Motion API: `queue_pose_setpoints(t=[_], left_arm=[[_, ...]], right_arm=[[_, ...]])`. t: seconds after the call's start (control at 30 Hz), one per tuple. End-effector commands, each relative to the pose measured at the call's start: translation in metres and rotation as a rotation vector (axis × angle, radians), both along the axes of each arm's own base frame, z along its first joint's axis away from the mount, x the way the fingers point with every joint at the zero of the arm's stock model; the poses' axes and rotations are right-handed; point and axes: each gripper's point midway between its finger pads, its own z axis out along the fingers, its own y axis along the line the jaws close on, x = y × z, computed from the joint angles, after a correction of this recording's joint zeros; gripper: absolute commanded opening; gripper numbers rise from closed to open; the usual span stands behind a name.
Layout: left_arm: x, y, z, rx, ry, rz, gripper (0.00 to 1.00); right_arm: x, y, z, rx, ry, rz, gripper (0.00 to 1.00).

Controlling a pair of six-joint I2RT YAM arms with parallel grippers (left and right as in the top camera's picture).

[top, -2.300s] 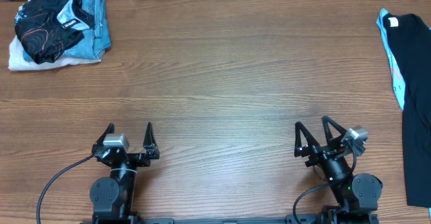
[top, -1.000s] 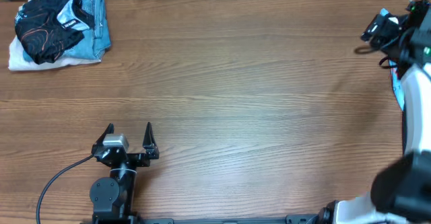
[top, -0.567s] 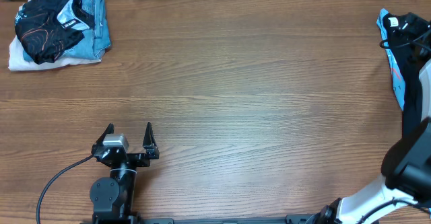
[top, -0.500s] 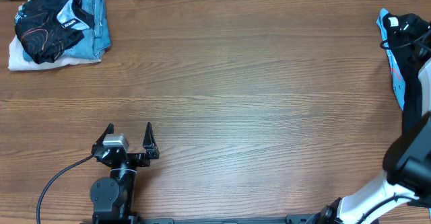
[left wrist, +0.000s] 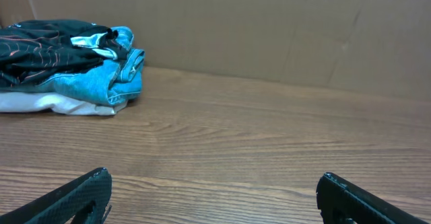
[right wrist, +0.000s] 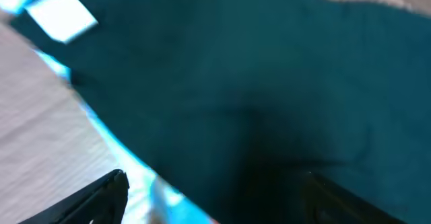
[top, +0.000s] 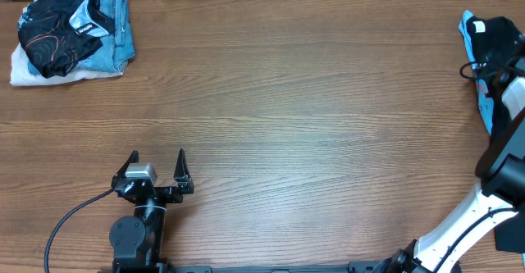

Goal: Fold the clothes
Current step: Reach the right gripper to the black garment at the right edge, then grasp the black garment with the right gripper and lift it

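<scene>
A black T-shirt (right wrist: 269, 83) with a small white neck label (right wrist: 60, 15) lies at the table's far right edge, on top of a light blue printed T-shirt (right wrist: 131, 173). From overhead, the blue shirt shows as a strip (top: 484, 101) beside the black cloth. My right gripper (right wrist: 215, 187) hovers open just above the black shirt near its neck. One finger is over the blue edge and the other over black cloth, with nothing gripped. My right arm (top: 502, 170) reaches up along the right edge. My left gripper (top: 157, 155) rests open near the front left, over bare wood.
A pile of garments (top: 70, 31) sits at the far left corner: black cloth with red lines on blue denim and white cloth. The left wrist view shows it too (left wrist: 67, 62). A cardboard wall (left wrist: 269, 29) backs the table.
My right arm swung from the front right out to the far right, settled over the black shirt's neck and lowered a good way. Its jaws narrowed a little. The left arm stayed still.
</scene>
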Motion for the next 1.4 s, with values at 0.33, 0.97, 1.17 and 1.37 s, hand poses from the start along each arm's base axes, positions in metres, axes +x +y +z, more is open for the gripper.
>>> queue_pose_setpoints(t=[0.33,0.97,1.17,1.37], left_arm=[[0.000,0.004,-0.001,0.022,-0.004,0.016,1.00],[0.000,0.004,-0.001,0.022,-0.004,0.016,1.00],[0.000,0.004,-0.001,0.022,-0.004,0.016,1.00],[0.000,0.004,-0.001,0.022,-0.004,0.016,1.00]], right_arm=[[-0.009,-0.013,-0.012,-0.005,0.043,-0.019,0.70],[-0.018,-0.017,-0.026,-0.046,0.123,-0.006,0.17],[-0.016,-0.016,-0.024,-0.045,0.119,-0.006,0.04],[-0.015,-0.015,-0.016,-0.031,0.091,-0.018,0.04]])
